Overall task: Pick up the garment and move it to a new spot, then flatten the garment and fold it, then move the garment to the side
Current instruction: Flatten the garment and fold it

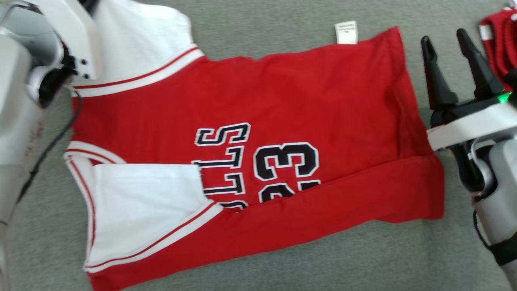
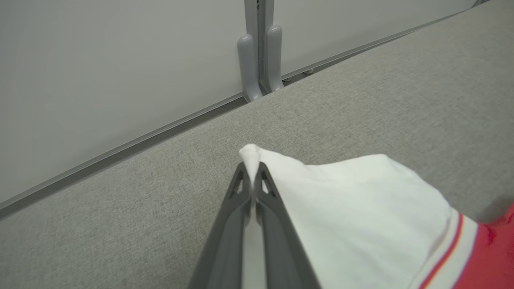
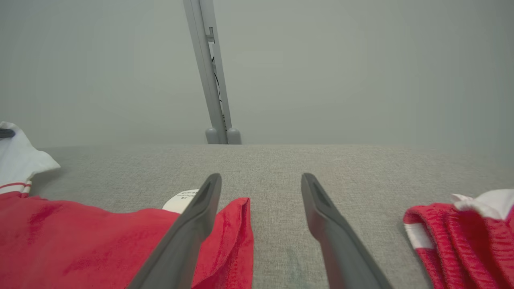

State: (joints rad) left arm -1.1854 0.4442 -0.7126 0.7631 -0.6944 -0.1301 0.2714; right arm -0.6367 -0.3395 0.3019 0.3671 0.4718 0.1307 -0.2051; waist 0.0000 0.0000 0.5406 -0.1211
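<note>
A red basketball jersey (image 1: 282, 121) with white sleeves, black "23" and lettering lies spread on the grey table, its near long edge folded over. My left gripper (image 2: 252, 170) is shut on the tip of the far white sleeve (image 2: 353, 208), which is lifted off the cloth surface; in the head view that sleeve (image 1: 137, 36) sits at the top left beside my left forearm. My right gripper (image 1: 446, 40) stands open just off the jersey's hem end, nothing between its fingers. In the right wrist view the hem corner (image 3: 233, 237) lies by the left finger.
A second red and white garment (image 1: 499, 44) is bunched at the far right; in the right wrist view it (image 3: 461, 237) lies right of the open fingers. A white label (image 1: 346, 32) sticks out at the jersey's far edge. A grey wall with a post (image 3: 213, 80) backs the table.
</note>
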